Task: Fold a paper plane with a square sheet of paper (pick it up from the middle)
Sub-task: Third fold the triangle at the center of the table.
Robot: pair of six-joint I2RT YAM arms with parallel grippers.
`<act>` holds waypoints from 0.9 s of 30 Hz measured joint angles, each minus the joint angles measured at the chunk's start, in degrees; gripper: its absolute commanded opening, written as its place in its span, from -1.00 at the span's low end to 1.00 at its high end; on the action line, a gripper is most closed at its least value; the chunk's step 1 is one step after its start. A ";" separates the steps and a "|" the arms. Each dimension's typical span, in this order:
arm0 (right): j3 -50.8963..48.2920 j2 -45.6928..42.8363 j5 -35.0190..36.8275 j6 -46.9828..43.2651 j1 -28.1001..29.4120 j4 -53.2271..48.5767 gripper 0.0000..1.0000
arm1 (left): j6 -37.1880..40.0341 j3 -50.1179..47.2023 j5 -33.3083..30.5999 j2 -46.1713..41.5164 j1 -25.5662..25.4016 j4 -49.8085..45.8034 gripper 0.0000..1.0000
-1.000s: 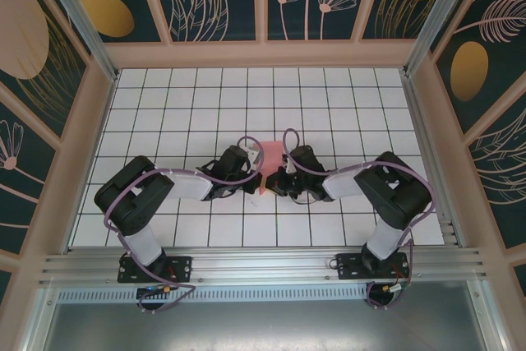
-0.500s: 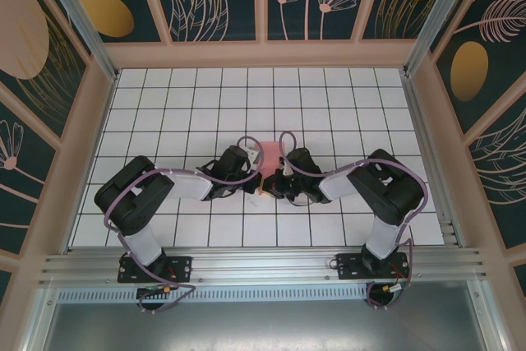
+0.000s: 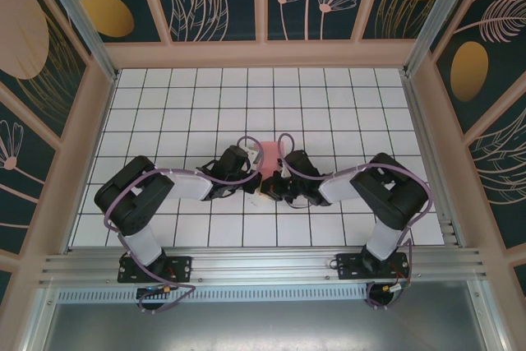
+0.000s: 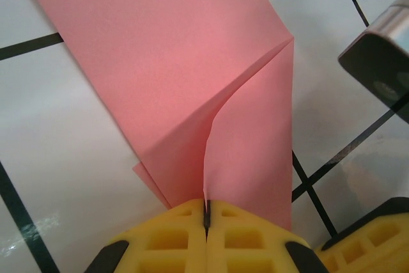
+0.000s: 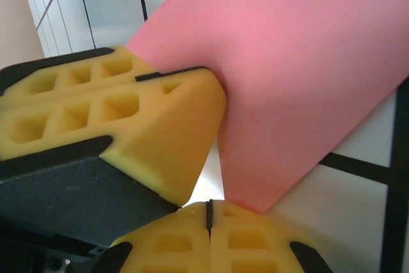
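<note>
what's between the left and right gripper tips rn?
The folded pink sheet, pinched in the left gripper, its corner by the right gripper, plus a sliver of bare table. Right wrist view.

Count: one pink paper sheet. Two arms: left arm, right arm. Two grippers: left gripper, right gripper. Four yellow finger pads. One white-tiled table.

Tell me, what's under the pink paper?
The white tiled table is beneath the pink paper. The tiles it covers are hidden, and its near end is pinched in the shut left hand.
</note>
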 measured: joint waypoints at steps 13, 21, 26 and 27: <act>1.81 1.66 1.18 0.63 0.66 -1.01 -0.93 | 0.42 0.00 -0.48 -0.04 0.52 -0.17 -1.00; 1.92 -3.50 5.18 0.24 1.18 -5.25 -0.92 | 0.42 0.00 -0.72 -0.09 0.52 -0.17 -1.00; 2.60 -1.25 5.33 0.26 1.27 -5.25 -0.92 | 0.42 0.00 -0.92 -0.11 0.48 -0.22 -1.00; 2.82 -0.42 5.27 0.26 1.29 -5.20 -0.93 | 0.42 0.04 -0.94 -0.11 0.48 -0.26 -1.00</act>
